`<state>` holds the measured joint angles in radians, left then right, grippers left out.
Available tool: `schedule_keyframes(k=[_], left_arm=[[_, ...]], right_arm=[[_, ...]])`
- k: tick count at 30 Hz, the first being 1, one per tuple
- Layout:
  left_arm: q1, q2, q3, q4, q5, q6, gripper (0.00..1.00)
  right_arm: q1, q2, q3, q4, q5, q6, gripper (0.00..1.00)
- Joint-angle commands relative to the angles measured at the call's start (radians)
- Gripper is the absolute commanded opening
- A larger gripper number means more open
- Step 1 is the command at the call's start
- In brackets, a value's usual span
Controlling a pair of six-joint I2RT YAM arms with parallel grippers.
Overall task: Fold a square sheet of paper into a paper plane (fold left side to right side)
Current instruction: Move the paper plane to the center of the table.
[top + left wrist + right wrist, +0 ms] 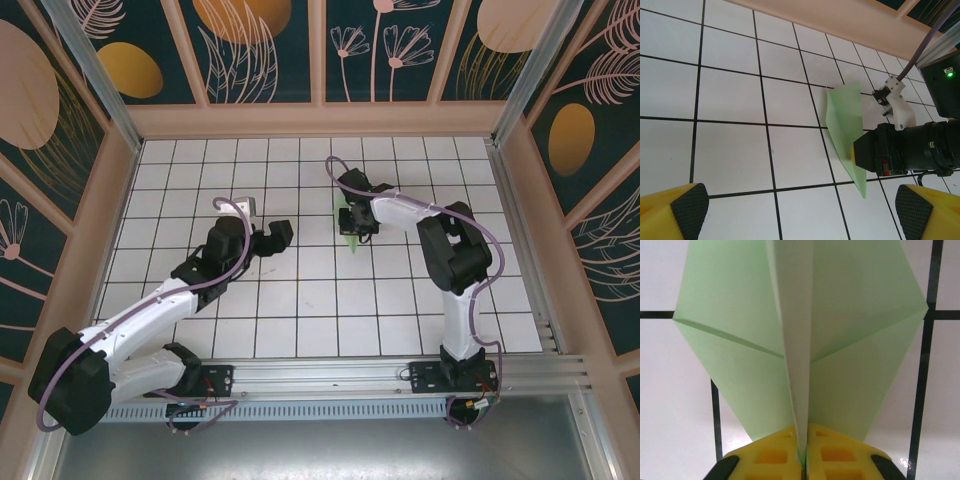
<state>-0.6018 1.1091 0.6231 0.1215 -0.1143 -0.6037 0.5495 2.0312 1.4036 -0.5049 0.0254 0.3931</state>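
Note:
The square sheet of paper is folded into a pale green, pointed paper plane (351,228) near the middle of the tiled floor. My right gripper (358,222) is shut on it. In the right wrist view the yellow pads (770,457) pinch the centre fold, and the two wings (735,335) spread to either side. In the left wrist view the paper plane (844,117) stands on edge with its tip toward me, held by the right gripper (856,155). My left gripper (268,238) is open about two tiles to the plane's left, with nothing between its fingers (686,209).
The white tiled floor (300,290) is ringed by patterned walls (260,50), with a beige ledge at the back. An aluminium rail (380,375) runs along the near edge. The right arm's body (455,250) and its cable stand right of the plane.

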Motion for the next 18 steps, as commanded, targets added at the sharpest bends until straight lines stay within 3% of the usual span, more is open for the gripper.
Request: schedule_keyframes(k=[1,7,18], left_arm=[[0.002,-0.015,-0.002,-0.014,-0.013,0.022,0.98],[0.003,-0.011,0.022,-0.038,-0.022,0.024,0.99],[0.035,-0.018,0.062,-0.05,-0.012,0.032,0.98]], right_arm=[[0.003,0.014,0.027,-0.033,-0.006,-0.019,0.14],[0.004,-0.015,0.044,-0.056,0.004,-0.022,0.2],[0.015,-0.163,0.056,-0.183,0.087,-0.03,0.38]])
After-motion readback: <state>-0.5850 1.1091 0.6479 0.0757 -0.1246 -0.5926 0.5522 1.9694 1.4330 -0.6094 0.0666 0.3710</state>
